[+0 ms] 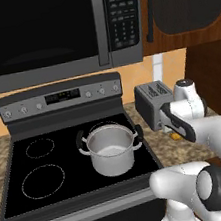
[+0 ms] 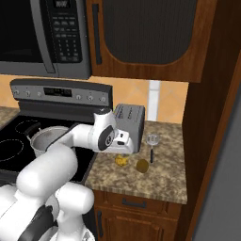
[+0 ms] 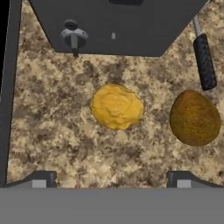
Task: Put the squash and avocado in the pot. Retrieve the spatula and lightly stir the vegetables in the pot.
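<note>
Speckled brown worktop seen from above the jaws, which are spread wide and hold nothing. The yellow squash lies between and beyond the two fingertips, not touching them. The brown avocado sits just beside it, near the spatula's black handle. The steel pot stands on the stove.

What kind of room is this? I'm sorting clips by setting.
A simulated home kitchen: a black-topped stove under a microwave, with a toaster on a granite counter.
</note>
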